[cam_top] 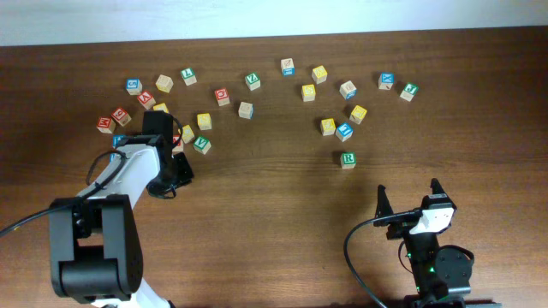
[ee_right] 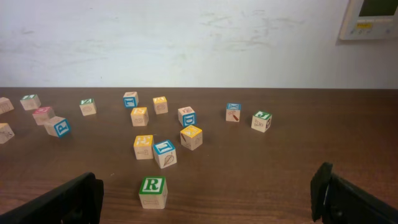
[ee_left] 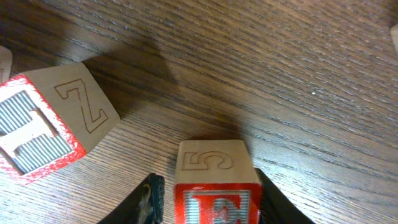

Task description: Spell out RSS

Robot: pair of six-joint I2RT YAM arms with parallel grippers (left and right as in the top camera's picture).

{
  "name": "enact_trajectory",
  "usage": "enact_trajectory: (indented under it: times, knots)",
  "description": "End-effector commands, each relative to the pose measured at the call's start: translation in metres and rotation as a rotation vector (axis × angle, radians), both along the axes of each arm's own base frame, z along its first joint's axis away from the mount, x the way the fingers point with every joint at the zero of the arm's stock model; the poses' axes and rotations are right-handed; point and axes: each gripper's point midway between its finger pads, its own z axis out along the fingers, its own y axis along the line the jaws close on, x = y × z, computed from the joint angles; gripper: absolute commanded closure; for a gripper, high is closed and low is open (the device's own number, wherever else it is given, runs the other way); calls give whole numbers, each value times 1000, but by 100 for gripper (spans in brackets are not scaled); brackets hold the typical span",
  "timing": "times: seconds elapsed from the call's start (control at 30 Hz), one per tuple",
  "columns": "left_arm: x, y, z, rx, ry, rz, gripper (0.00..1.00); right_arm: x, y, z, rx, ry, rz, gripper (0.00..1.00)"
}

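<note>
The R cube [cam_top: 348, 159] sits alone on the tabletop [cam_top: 274, 214], right of centre and just beyond your right end effector [cam_top: 409, 198], whose jaws stand spread wide and empty. Past it, the near yellow cube [cam_top: 328, 127] lies tight beside a blue cube [cam_top: 344, 131], and the far yellow cube [cam_top: 358, 113] is a little farther right. Their letters are too small to read, so check for an S before committing.

Your left end effector [ee_left: 208, 202] brackets a red-faced cube [ee_left: 214, 177] in the left cluster. A plain side of that cube carries a carved mark that could be an S or a 5. One finger looks pressed against it and the other just shy, so you cannot tell whether it is truly pinched.

Expect these cubes to be light, rigid wood that will not crush but skids easily on the smooth tabletop. Take each one from above, across two opposite flat sides and centred, so it does not twist. For the near yellow cube, choose the pair of sides clear of its blue neighbour.
</note>
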Motion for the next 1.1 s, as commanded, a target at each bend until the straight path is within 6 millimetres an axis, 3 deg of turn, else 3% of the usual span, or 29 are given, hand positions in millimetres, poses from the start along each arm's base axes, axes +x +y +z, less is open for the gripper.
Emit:
enact_trajectory:
  times: [0.0,0.13,0.27,0.47,0.73,0.9,1.07]
  knots:
    - [-2,4,-3,18,12,-18,72,0,-3,-3,-5,5,-15,2]
    - [2,3,3,22,11,-69,71,0,-3,-3,-5,5,-15,2]
    - [2,0,10,21,28,-103,76,0,-3,-3,-5,5,-15,2]
    - [0,-17,11,50,46,-237,76,0,-3,-3,-5,5,-15,2]
    - [1,-46,19,292,32,-409,79,0,-3,-3,-5,5,-15,2]
    - [3,-48,34,491,-23,-381,81,0,-3,-3,-5,5,-15,2]
    - [-3,-48,28,548,-20,-359,83,0,-3,-3,-5,5,-15,2]
